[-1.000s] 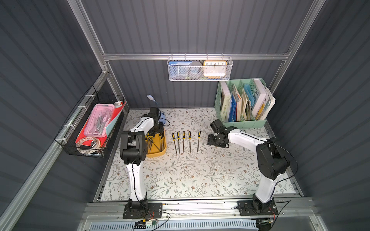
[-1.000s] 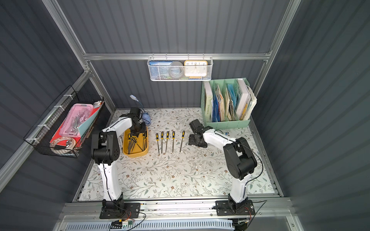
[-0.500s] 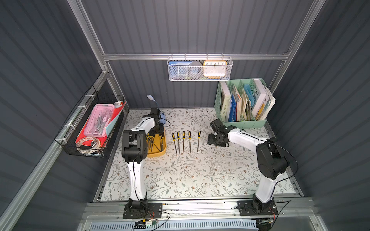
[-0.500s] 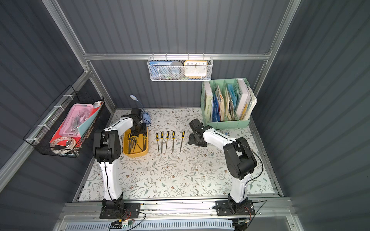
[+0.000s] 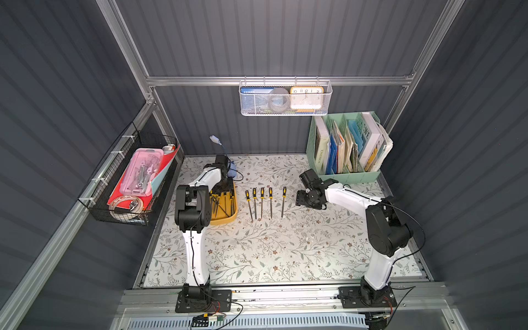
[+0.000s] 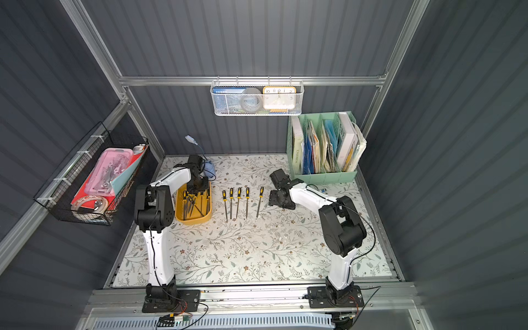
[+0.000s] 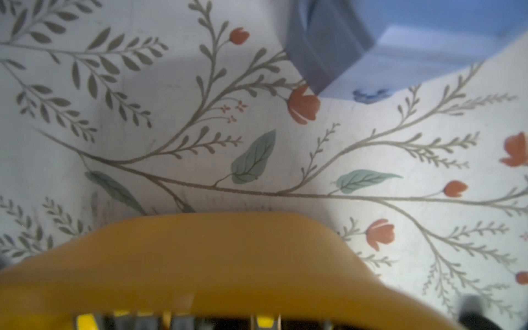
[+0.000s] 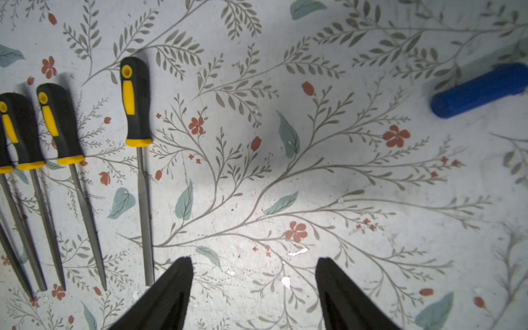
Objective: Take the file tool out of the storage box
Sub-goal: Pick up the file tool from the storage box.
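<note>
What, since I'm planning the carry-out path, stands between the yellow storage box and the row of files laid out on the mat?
Nothing visible does. Only bare mat lies between the storage box and the nearest laid-out file. The box's own low wall is the only thing to clear.

Light falls from overhead in both top views: the floral tabletop is bright and even at frame centre, the ribbed walls go dim toward every edge, and the arms throw only short, soft shadows. The left wrist view is softer, and the storage box rim, close to the lens, is a yellow blur. The right wrist view is crisp; the files cast thin shadows, and the right tool shows dark, without detail.
</note>
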`<move>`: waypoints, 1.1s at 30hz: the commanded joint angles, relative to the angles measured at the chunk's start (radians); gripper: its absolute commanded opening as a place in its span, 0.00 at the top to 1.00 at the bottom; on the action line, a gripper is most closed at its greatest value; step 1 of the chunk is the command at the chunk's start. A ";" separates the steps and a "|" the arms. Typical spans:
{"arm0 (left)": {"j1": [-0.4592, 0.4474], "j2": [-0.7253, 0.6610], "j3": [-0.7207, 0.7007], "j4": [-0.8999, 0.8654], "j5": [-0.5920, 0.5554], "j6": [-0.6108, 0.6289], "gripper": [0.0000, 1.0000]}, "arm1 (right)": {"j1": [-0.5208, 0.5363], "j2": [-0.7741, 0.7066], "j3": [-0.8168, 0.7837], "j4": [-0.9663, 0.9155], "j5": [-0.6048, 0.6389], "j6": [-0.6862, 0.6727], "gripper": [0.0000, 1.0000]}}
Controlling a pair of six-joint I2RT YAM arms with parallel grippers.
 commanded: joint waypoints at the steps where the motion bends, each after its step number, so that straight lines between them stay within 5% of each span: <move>1: 0.002 0.010 0.027 -0.054 -0.023 0.000 1.00 | 0.002 0.018 0.016 -0.017 0.008 0.005 0.27; 13: -0.024 -0.138 0.243 -0.135 0.116 -0.045 1.00 | 0.005 0.009 0.009 -0.004 0.013 0.015 0.26; 22: -0.270 -0.085 0.308 -0.074 0.192 -0.196 1.00 | 0.005 -0.036 -0.047 0.026 0.047 0.039 0.26; 33: -0.487 0.178 0.480 0.008 0.249 -0.290 1.00 | -0.009 -0.093 -0.070 -0.005 0.085 -0.039 0.26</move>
